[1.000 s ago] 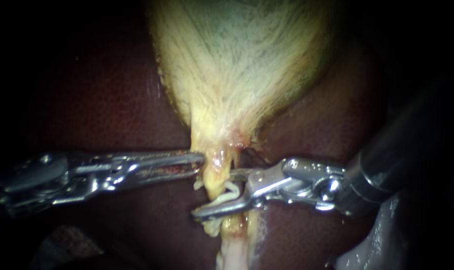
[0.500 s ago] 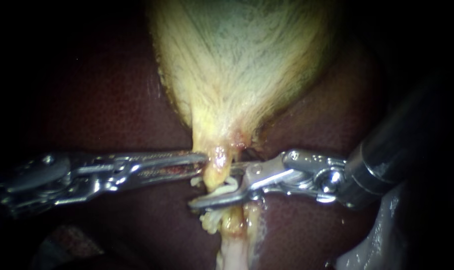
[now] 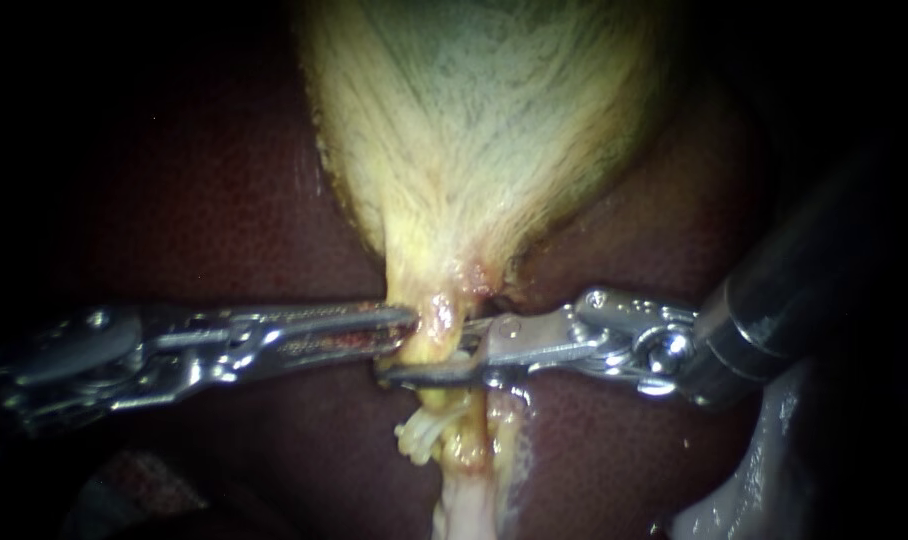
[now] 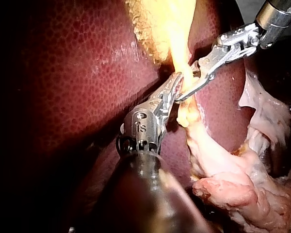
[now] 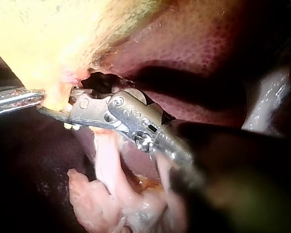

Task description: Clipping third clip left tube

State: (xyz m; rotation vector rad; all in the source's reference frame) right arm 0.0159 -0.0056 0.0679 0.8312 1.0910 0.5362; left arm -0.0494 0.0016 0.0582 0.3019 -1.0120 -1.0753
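Here, on the dark liver [image 3: 224, 200], the gallbladder [image 3: 474, 120] narrows to the tube [image 3: 437, 342]. Our left tool [image 4: 178, 82] pinches the gallbladder's neck, plainest from its wrist. Our right tool [image 3: 402, 372] clamps narrowly across the tube, above white clips [image 3: 422, 435] clearest by endoscope.

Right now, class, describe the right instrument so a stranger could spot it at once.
The pale yellow gallbladder lies on the dark red liver and narrows downward into a tube. Two metal instruments meet at that tube. The right instrument is the one with the thick dark shaft from the upper right, crossing the tube just below the left instrument.
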